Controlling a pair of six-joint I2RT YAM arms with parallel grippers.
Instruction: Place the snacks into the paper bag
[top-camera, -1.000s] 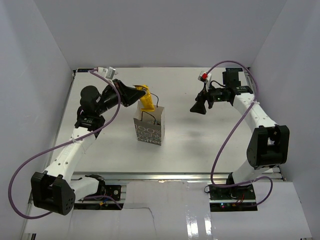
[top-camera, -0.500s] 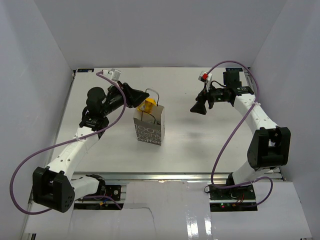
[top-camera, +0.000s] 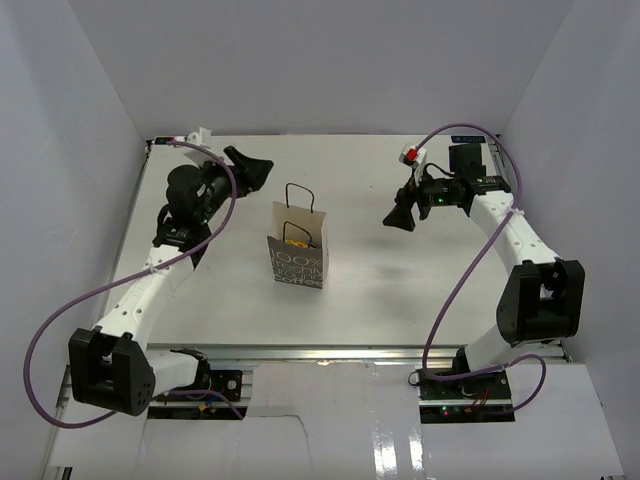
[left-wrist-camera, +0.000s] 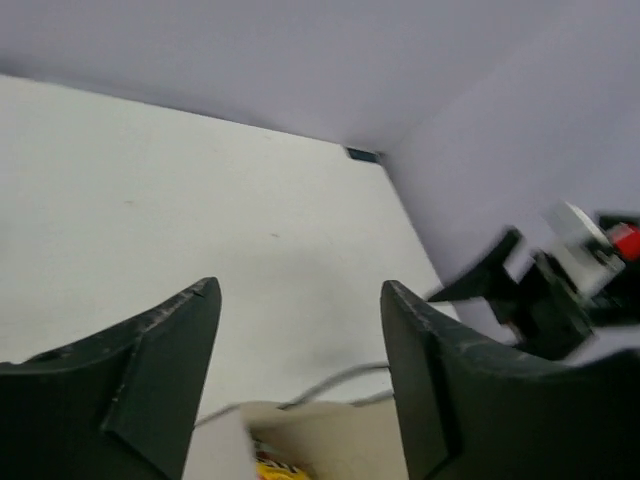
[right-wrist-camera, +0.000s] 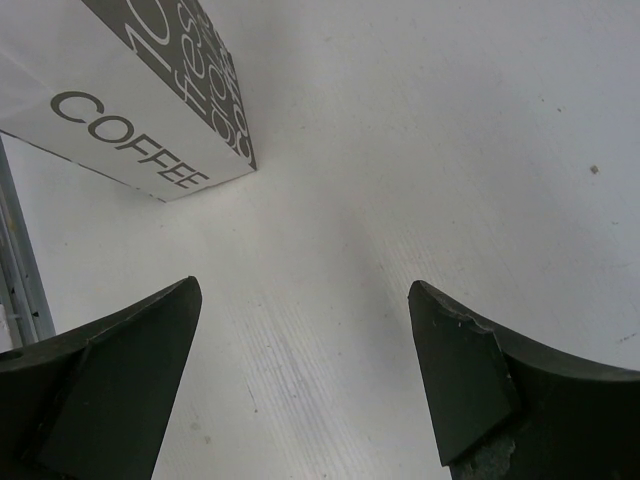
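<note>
On the table (top-camera: 400, 290): grey-white paper bag (top-camera: 298, 264) upright, yellow snack (top-camera: 295, 241) inside | left gripper (left-wrist-camera: 300, 287) apart | right gripper (right-wrist-camera: 302, 288) apart

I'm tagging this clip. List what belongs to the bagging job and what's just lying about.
Job:
bag, upright
yellow snack, inside the bag
left gripper, open, empty
right gripper, open, empty

Just there:
table
purple cables on the arms
</note>
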